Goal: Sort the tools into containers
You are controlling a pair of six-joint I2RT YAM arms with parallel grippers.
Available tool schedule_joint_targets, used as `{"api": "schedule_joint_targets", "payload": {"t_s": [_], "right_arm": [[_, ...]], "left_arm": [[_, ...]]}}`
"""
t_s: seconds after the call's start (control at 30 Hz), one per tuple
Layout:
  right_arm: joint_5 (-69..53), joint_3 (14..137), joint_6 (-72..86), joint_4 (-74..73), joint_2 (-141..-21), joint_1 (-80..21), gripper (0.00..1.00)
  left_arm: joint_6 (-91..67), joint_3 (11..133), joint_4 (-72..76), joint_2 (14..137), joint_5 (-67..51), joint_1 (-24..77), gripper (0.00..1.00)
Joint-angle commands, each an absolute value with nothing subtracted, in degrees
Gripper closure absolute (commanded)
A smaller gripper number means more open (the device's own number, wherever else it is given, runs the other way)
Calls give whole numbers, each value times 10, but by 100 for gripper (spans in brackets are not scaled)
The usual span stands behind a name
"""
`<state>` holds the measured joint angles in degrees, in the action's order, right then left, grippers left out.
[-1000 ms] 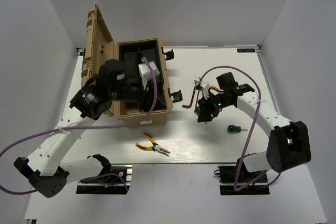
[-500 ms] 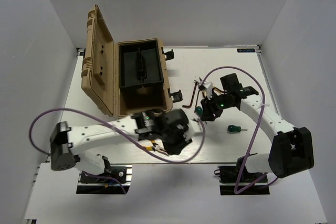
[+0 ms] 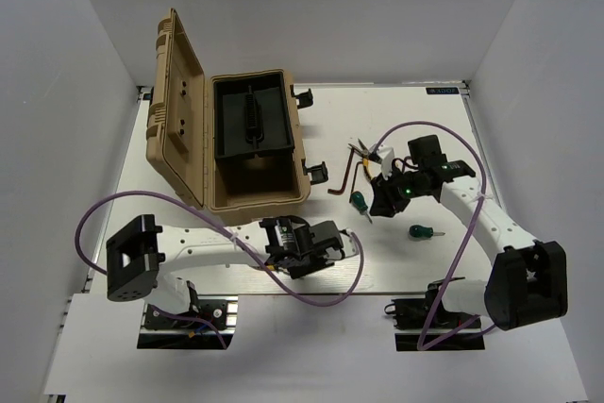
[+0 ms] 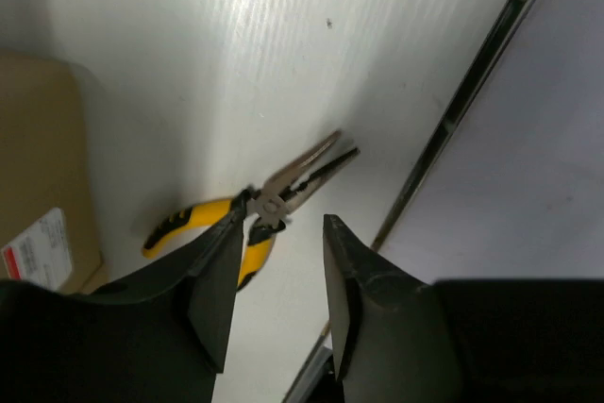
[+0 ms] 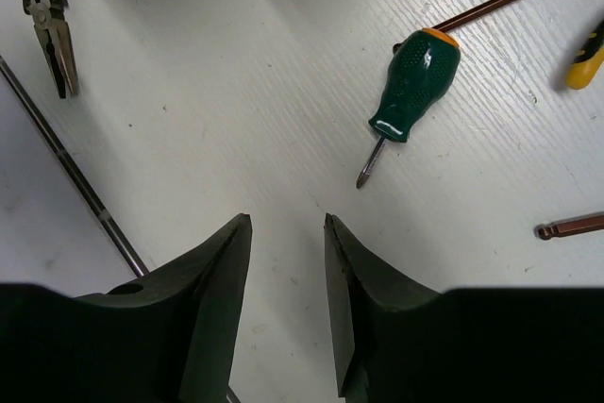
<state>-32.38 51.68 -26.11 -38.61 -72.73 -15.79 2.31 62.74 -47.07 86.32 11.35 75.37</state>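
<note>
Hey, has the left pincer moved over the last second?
Yes. The left pincer came down toward the table, now over the yellow-handled pliers.

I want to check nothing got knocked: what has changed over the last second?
The left gripper came down toward the table and now hovers, open and empty, over the pliers. The right gripper drew back slightly rightward, open, beside the green screwdriver. Tools and toolbox stayed put.

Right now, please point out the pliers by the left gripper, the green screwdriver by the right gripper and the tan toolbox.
Pliers [image 4: 269, 203]: left wrist view, pivot.
Green screwdriver [image 5: 413, 87]: right wrist view, handle.
Tan toolbox [image 3: 176, 110]: top view, open lid.
</note>
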Motion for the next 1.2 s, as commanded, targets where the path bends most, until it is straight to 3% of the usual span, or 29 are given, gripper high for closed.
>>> {"api": "schedule_joint_targets", "payload": {"t_s": [0.0, 0.13, 0.3, 0.4, 0.47, 0.63, 0.97, 1.17], "right_arm": [[-335, 514, -265, -379, -708, -149, 57], [-337, 512, -260, -375, -707, -142, 57], [-346, 509, -258, -375, -709, -130, 57], [-352, 506, -258, -376, -711, -126, 57], [-353, 503, -259, -377, -712, -120, 57], [-357, 504, -261, -375, -721, -116, 57], [-363, 506, -261, -381, -723, -108, 57], [-365, 504, -261, -381, -724, -98, 57]], "left_arm": [[43, 590, -425, 855, 106, 751, 48], [43, 578, -409, 855, 93, 751, 40], [26, 578, -432, 875, 141, 751, 39], [-16, 578, -453, 847, 204, 746, 42], [-60, 584, -475, 831, 223, 746, 52], [-196, 590, -579, 831, 309, 746, 52], [-167, 568, -519, 834, 251, 729, 44], [-159, 551, -495, 834, 202, 711, 44]]}}
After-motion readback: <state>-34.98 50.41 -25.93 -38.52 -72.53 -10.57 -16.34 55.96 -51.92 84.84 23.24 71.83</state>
